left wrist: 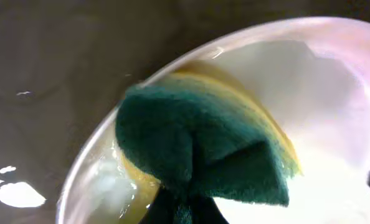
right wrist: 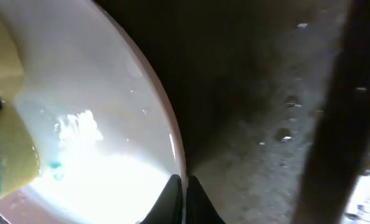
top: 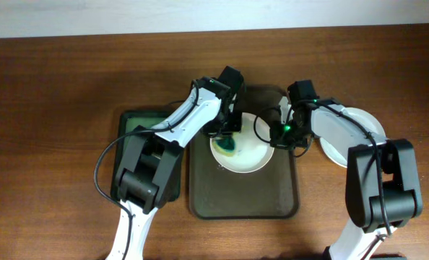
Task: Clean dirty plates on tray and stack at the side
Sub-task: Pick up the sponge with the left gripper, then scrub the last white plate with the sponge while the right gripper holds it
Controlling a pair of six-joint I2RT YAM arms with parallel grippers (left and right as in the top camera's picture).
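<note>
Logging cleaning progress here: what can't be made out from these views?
Overhead: how many plates are in the side stack; the right arm covers part of it.
Left wrist: whether any smear lies under the sponge on the plate; the sponge covers it.
Right wrist: the tray surface, dark and blurred.

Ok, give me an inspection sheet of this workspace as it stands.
Surface: brown wooden table.
Job's things: plate on the tray, teal specks on it; side plates right of the tray, count unclear.
Clutter: small green tray at left.
Grippers: left gripper holds sponge on the plate; right gripper pinches the plate's rim.
Cables: black cable loops beside the left arm.
Surroundings: pale wall beyond the table.
</note>
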